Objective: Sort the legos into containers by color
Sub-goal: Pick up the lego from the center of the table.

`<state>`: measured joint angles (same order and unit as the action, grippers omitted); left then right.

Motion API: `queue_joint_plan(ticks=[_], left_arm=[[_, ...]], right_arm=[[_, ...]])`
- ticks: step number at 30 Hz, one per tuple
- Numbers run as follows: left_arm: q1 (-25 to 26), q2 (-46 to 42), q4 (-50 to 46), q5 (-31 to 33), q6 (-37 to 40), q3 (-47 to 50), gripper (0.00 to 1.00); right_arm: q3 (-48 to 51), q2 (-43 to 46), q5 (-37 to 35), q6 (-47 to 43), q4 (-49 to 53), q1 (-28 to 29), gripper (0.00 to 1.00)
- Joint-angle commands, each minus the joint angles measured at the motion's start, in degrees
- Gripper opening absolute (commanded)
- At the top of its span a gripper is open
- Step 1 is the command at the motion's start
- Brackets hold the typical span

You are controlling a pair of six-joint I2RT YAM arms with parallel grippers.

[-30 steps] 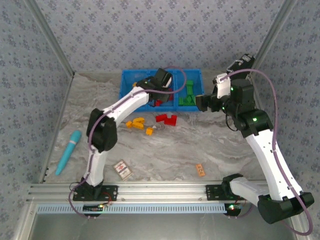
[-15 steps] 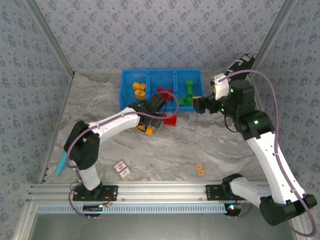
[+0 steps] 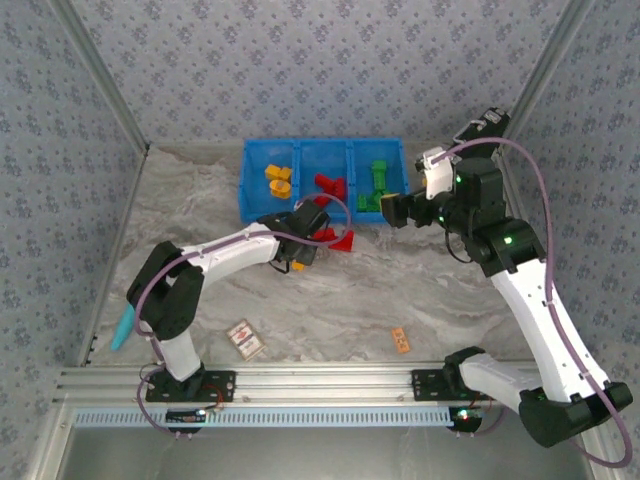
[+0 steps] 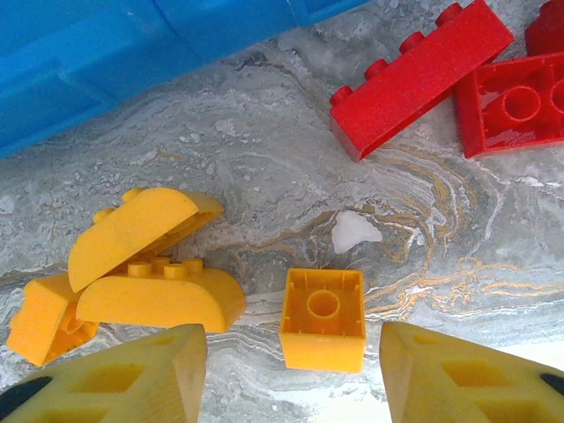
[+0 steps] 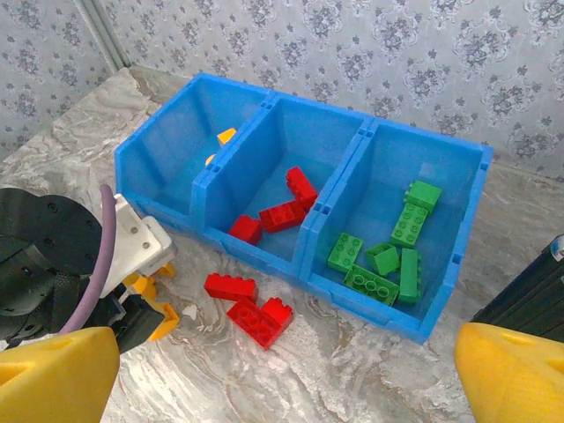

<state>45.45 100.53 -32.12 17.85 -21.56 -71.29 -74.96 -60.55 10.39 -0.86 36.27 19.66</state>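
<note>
Lying nearest the arm bases on the marbled table are a patterned card and, well to its right, a small orange tag. Farther in, the left gripper hangs low over the loose yellow bricks, its fingers spread and pinching nothing. A square yellow brick lies hollow side up between them, touching neither. Just left of it sits a small pile of curved yellow bricks. Beyond these, a few red bricks rest on the table just in front of the blue bin. The bin's left compartment holds yellow bricks, the middle one red bricks, and the right one green bricks. The right gripper hovers by the bin's right end, above the table, with its fingers spread wide and nothing between them.
</note>
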Motion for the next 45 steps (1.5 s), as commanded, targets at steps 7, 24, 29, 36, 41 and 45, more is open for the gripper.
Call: queue_joint_plan(ticks=[7,24,29,36,41,45], left_arm=[[0.2,2.2,1.9,0.1,-1.6,1.1,0.55],[0.2,6.1,3.9,-0.9,-2.7,2.3,0.55],[0.2,7.8,4.5,-1.0,-2.5,2.3,0.55],[0.3,9.3,5.3,-2.0,-2.8,2.4,0.51],[0.2,10.0,5.6,-2.5,-2.9,2.3,0.46],[0.3,10.0,5.6,-2.5,-2.9,2.2,0.40]], right_arm=[[-1.5,-0.4,1.2,-0.3,0.7,0.5,1.00],[-1.2,-1.2,0.2,-0.7,0.5,0.6,1.00],[-1.1,-1.3,-0.3,-0.8,0.6,0.5,1.00],[-0.7,-1.4,-0.8,-1.0,0.3,0.5,1.00],[-0.5,-1.6,-1.2,-1.2,0.2,0.4,1.00],[-0.3,-1.8,-1.5,-1.2,-0.1,0.4,1.00]])
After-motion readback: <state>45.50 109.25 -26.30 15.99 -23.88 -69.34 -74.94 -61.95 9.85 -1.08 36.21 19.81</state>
